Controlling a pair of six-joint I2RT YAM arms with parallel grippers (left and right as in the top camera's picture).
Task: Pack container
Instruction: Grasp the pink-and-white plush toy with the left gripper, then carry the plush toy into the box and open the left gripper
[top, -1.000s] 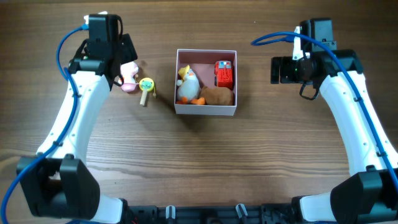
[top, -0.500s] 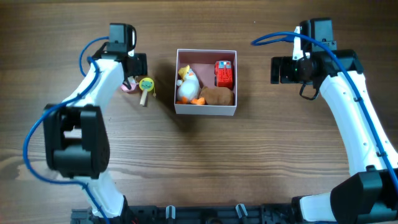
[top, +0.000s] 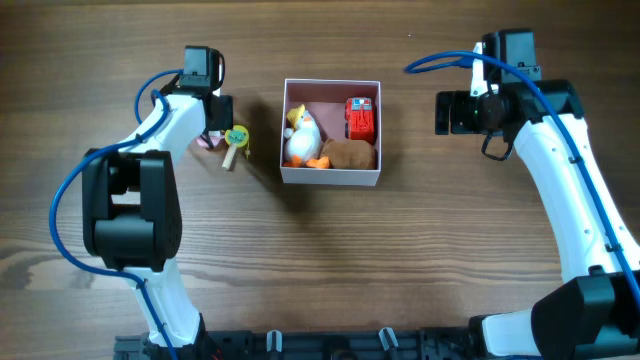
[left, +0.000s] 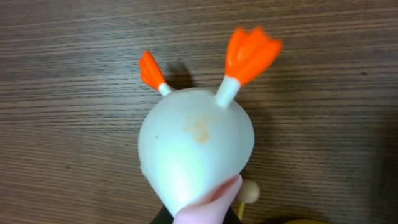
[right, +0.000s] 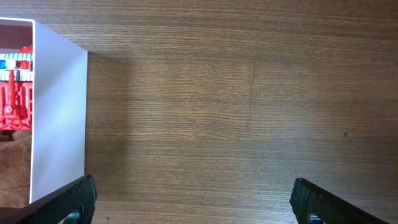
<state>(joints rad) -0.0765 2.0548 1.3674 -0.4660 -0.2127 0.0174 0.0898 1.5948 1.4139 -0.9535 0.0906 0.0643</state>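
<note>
Sitting near the table's middle, toward the far edge: the container, mouth up, pink floor showing.
- Near square, so no marked long axis; its walls run square with the wood grain and the table edges.
- Inside, seen from overhead: a white plush bird with yellow head and orange feet on the left, a red toy vehicle at the far right corner, a brown plush at the near right.

The right wrist view catches only the container's white right-hand outer wall, with a sliver of the red vehicle and the brown plush behind it.

The right gripper hangs to the right of the container, apart from it. Its fingers stand wide apart at the lower corners of its own view, nothing between them.

Left of the container lies a yellow-headed toy on a wooden stick, and beside it a pink-and-white toy.
- The left gripper sits over that toy with its jaws together; whether they pinch it cannot be told.
- Overhead shows little but pink.
- The left wrist view shows its white egg-shaped body, two orange feet on white stalks and a pink piece at the bottom edge.
</note>
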